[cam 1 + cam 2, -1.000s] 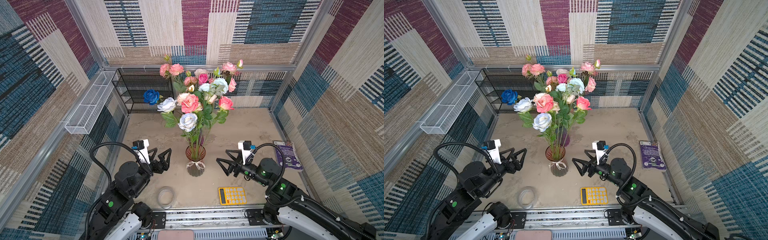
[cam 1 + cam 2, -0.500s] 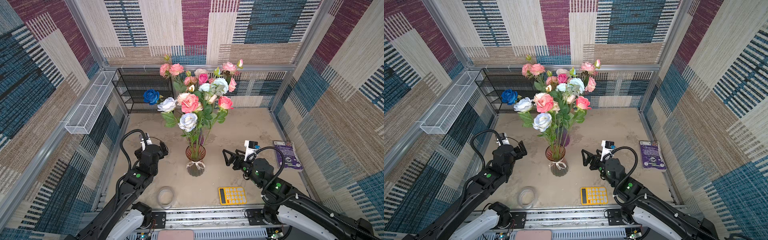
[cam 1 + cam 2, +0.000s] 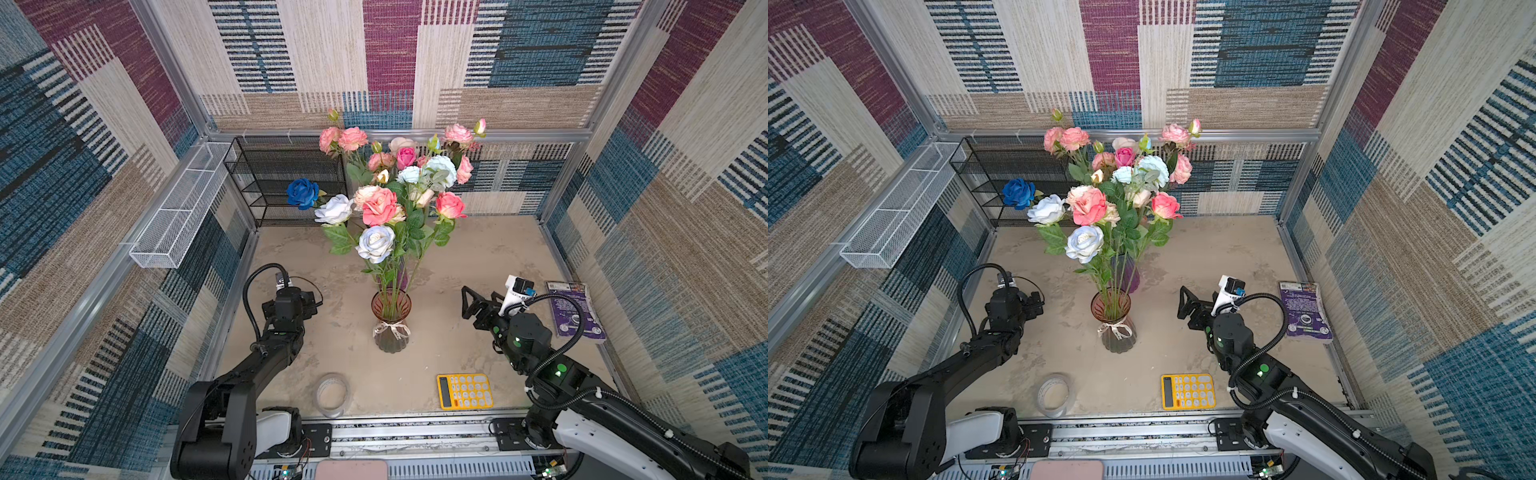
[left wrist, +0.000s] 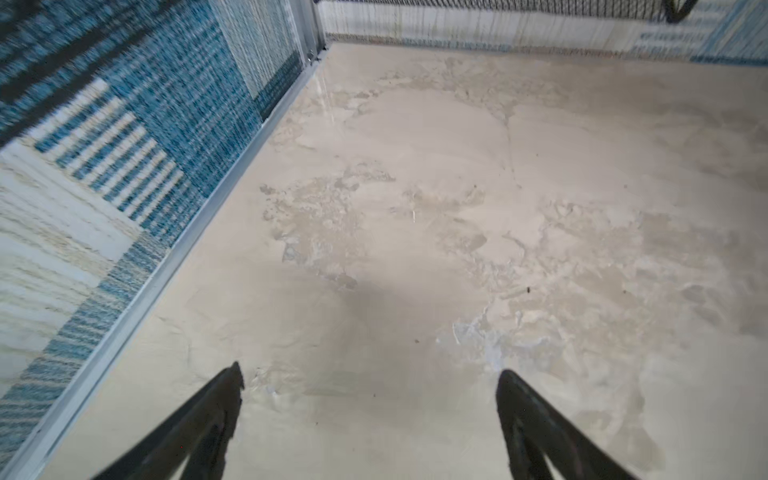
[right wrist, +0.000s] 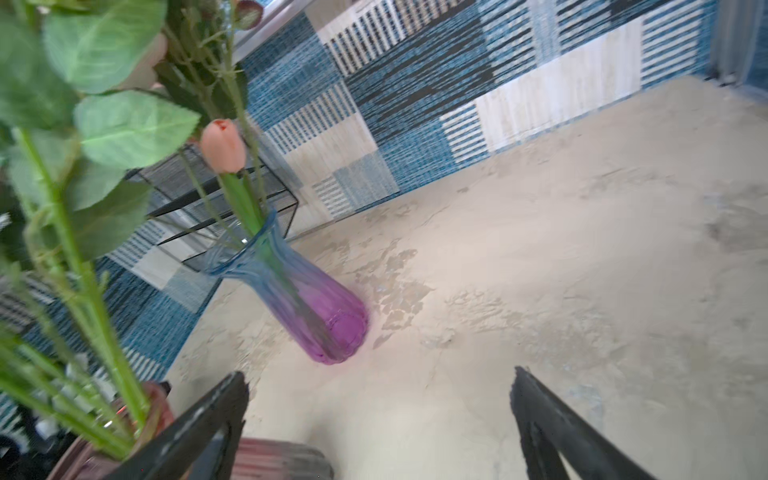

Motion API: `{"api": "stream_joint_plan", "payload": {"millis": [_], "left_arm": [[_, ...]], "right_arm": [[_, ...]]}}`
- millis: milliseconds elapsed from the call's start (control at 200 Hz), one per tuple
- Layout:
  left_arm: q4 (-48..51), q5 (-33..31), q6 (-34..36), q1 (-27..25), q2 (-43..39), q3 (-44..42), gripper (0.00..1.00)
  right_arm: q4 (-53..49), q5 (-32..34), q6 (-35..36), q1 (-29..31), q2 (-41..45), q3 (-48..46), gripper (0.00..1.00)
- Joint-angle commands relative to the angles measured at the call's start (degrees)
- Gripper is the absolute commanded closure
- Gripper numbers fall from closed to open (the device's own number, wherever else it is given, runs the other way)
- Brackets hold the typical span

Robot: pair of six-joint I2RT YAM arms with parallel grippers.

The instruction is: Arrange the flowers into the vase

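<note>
Flowers (image 3: 380, 208): rose bunch upright in pinkish-brown glass vase (image 3: 391, 328), middle of surface (image 3: 478, 257), nearer front edge. Left hand (image 4: 370, 370) wide open, empty, near left edge. Right hand (image 5: 380, 373) wide open, empty, beside vase, apart.

tabletop (image 3: 478, 257) is matt, stone-look beige, mottled with rough flaky patches; walls (image 3: 390, 50) coarse woven cloth, matt; frame rails (image 3: 519, 135) bare brushed metal; black rack (image 3: 286, 183) and white basket (image 3: 178, 216) both painted wire mesh; vase (image 3: 391, 344) ribbed tinted glass, glossy, twine bow (image 3: 392, 331) at the neck; purple vase (image 5: 324, 316) smooth blue-to-purple glass, shiny; flowers (image 3: 379, 205) matt cloth-like petals, plastic-looking stems and leaves; calculator (image 3: 465, 390) yellow plastic, satin; tape roll (image 3: 331, 394) clear and shiny; booklet (image 3: 575, 309) glossy paper cover.
</note>
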State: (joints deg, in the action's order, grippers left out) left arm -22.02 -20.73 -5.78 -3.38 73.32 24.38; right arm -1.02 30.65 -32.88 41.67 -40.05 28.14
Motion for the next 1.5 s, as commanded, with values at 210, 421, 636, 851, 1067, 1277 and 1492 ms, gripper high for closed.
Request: {"api": "stream_joint_plan", "payload": {"millis": [210, 421, 636, 851, 1067, 1277, 1492], "left_arm": [[-33.5, 11.9, 7.8, 1.4, 15.7, -3.4, 0.06], [-23.4, 17.3, 5.0, 4.8, 14.8, 0.5, 0.01], [-24.8, 15.3, 4.6, 4.5, 14.9, -0.1, 0.01], [-25.2, 15.1, 4.5, 4.5, 14.8, -0.3, 0.01], [-25.2, 15.1, 4.5, 4.5, 14.9, -0.2, 0.01], [-25.1, 15.2, 4.5, 4.5, 14.9, -0.3, 0.01], [-25.1, 15.2, 4.5, 4.5, 14.9, -0.2, 0.01]], "right_arm": [[4.7, 4.2, 1.6, -14.3, -7.4, 3.1, 0.0], [20.3, 2.9, 16.3, -18.9, -13.4, 0.3, 0.0], [54.7, -7.5, 33.3, -30.7, -24.2, -11.8, 0.0], [54.4, -16.9, 38.2, -39.0, -33.2, -12.5, 0.0], [63.4, -29.6, 33.7, -41.9, -41.5, -12.8, 0.0], [71.1, -34.8, 34.5, -42.7, -47.3, -14.6, 0.0], [74.7, -33.5, 34.0, -42.7, -48.3, -15.9, 0.0]]}}
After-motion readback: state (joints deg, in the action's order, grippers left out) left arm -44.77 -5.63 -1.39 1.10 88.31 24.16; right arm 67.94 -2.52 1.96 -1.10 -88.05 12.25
